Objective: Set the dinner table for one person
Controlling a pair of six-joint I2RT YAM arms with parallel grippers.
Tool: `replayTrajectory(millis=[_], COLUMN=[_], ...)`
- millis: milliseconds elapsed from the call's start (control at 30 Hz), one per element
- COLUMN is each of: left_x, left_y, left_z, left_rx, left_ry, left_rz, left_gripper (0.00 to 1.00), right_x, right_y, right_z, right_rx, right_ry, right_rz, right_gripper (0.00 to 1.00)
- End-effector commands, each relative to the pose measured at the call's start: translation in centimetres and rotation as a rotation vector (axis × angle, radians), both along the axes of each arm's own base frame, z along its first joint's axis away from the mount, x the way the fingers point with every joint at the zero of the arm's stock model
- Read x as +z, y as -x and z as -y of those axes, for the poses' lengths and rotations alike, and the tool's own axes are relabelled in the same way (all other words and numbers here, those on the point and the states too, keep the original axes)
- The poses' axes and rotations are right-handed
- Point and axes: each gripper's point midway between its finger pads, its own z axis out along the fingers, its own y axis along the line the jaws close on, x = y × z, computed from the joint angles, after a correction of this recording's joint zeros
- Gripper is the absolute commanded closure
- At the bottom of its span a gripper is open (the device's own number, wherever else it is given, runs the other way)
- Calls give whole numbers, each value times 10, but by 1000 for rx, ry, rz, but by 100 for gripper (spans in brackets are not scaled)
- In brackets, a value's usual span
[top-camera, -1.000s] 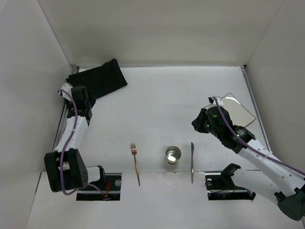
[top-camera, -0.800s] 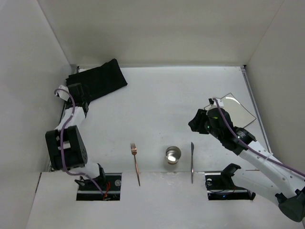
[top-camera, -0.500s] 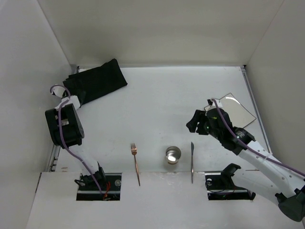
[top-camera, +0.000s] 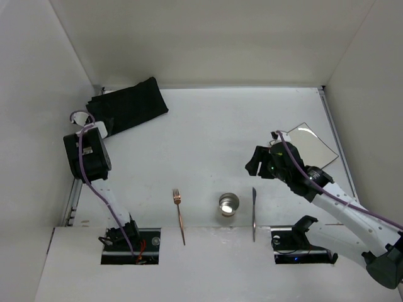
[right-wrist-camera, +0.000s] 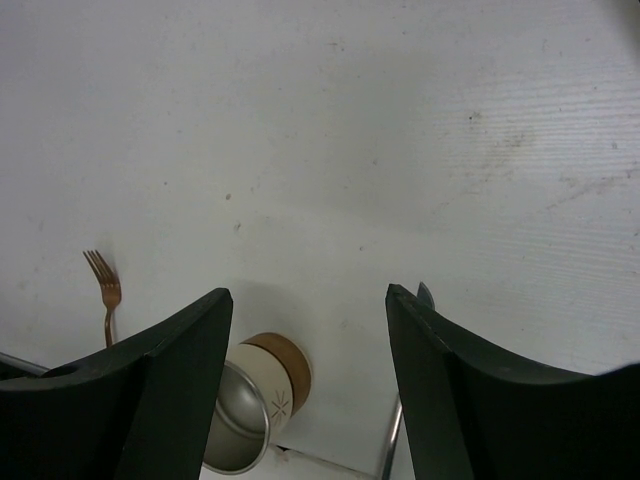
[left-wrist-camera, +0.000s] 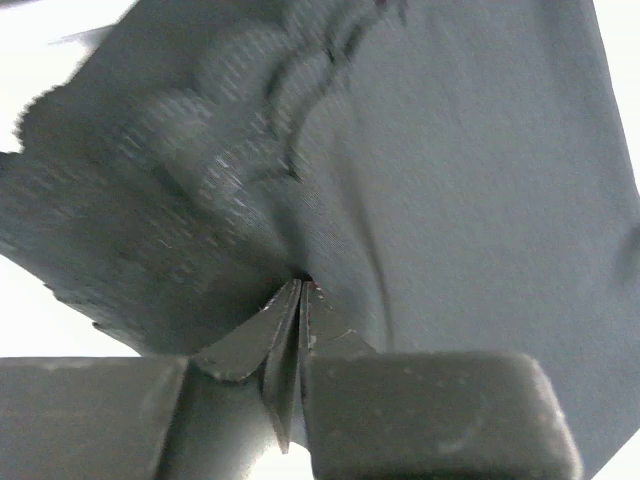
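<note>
The dinner table [top-camera: 214,135] is a white tabletop. A black scallop-edged placemat [top-camera: 129,104] lies at its far left corner. My left gripper [top-camera: 99,128] sits at the mat's near left edge. In the left wrist view the left gripper [left-wrist-camera: 300,287] is shut on a puckered fold of the placemat [left-wrist-camera: 450,160]. My right gripper [top-camera: 254,165] hovers open over bare table, right of centre. The right wrist view shows the right gripper [right-wrist-camera: 308,296] with nothing between its jaws, above a cup [right-wrist-camera: 252,402], a fork [right-wrist-camera: 104,288] and a knife [right-wrist-camera: 392,440].
A copper fork [top-camera: 179,214], a steel-lined cup [top-camera: 228,204] and a knife [top-camera: 253,214] lie in a row near the front edge. A square shiny plate [top-camera: 313,146] rests at the right, behind the right arm. Metal rails and white walls border the table.
The left arm's elbow moved forward and down; its gripper reached the placemat's edge, opened briefly, then shut on the cloth. The right gripper opened and drifted slightly left.
</note>
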Motion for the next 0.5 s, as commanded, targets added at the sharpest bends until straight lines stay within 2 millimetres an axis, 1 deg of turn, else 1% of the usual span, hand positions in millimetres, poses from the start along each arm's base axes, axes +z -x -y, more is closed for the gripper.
replayTrajectory(millis=[0,33,133,233,267,300,333,400,433,467], left_x=[-15,-15,-15,-12,-12,-10,-9,-4,0,7], left_y=[2,5,23,40,45,52,57,64,68,70], left_z=[73,89,159,221,237,257,273,296,305,309], left_rx=[-133,-157,-251,-351,-377,-408,-436,-480,-497,-512], left_ry=[101,104,145,175,186,197,204,215,213,208], left_rz=[-11,-4,25,36,35,36,35,42,47,56], left_gripper=[99,100,100,99,99,99,97,92,86,78], right_x=[22,22,26,27,28,28,27,26,26,26], right_y=[-10,-11,-16,-20,-21,-21,-20,-20,-20,-19], right_z=[0,0,-1,-3,-4,-5,-7,-6,-6,-6], right_rx=[-17,-20,-22,-23,-22,-17,-12,-12,-12,-12], right_ry=[-30,-31,-38,-45,-48,-50,-51,-51,-52,-52], right_rz=[45,46,58,70,73,74,75,75,76,78], right_gripper=[31,31,31,31,31,31,31,30,29,28])
